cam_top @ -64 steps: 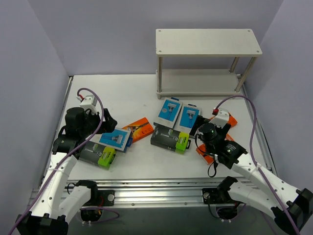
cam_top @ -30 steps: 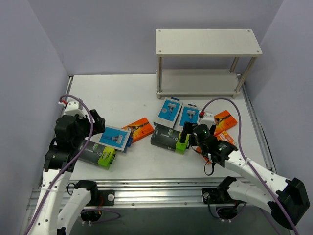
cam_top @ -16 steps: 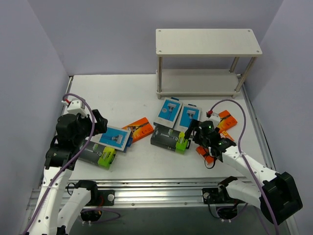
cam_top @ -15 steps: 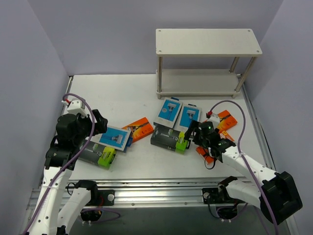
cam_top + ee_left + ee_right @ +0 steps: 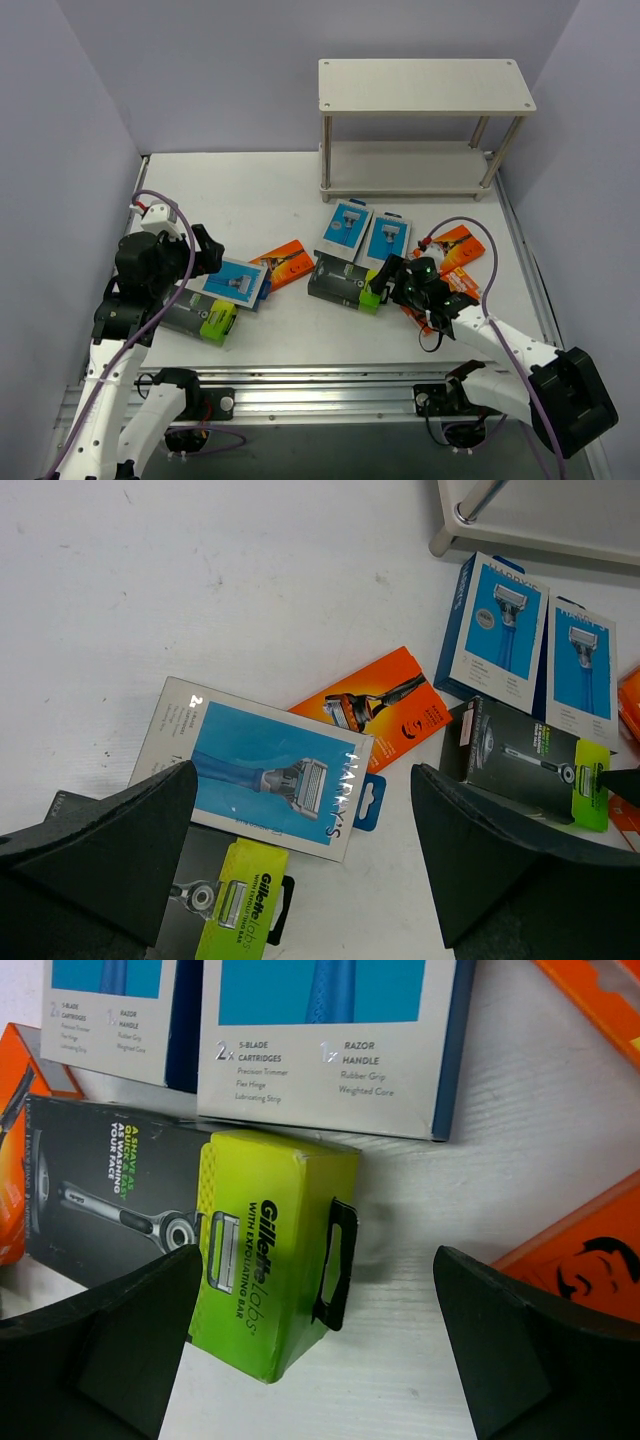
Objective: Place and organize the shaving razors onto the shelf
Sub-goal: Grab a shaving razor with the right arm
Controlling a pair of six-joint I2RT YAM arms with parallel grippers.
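Note:
The shelf (image 5: 425, 85) stands at the back right with both boards bare. The shaving razors lie flat on the table: two light blue packs (image 5: 347, 226) (image 5: 386, 238), a black pack with a lime-green end (image 5: 345, 284), an orange pack (image 5: 283, 262), and at the left a blue pack (image 5: 237, 281) partly over another black pack (image 5: 200, 317). My right gripper (image 5: 318, 1260) is open and low, and the lime-green end (image 5: 265, 1260) lies between its fingers. My left gripper (image 5: 303, 780) hangs open above the left blue pack (image 5: 265, 770), holding nothing.
Three more orange packs lie at the right, one (image 5: 460, 247) beside my right wrist and two (image 5: 447, 295) partly under the right arm. Purple walls close in the table on three sides. A metal rail (image 5: 320, 385) runs along the near edge.
My right gripper has dropped closer to the middle black pack's green end and stays open. My left gripper has edged slightly to the left, still open.

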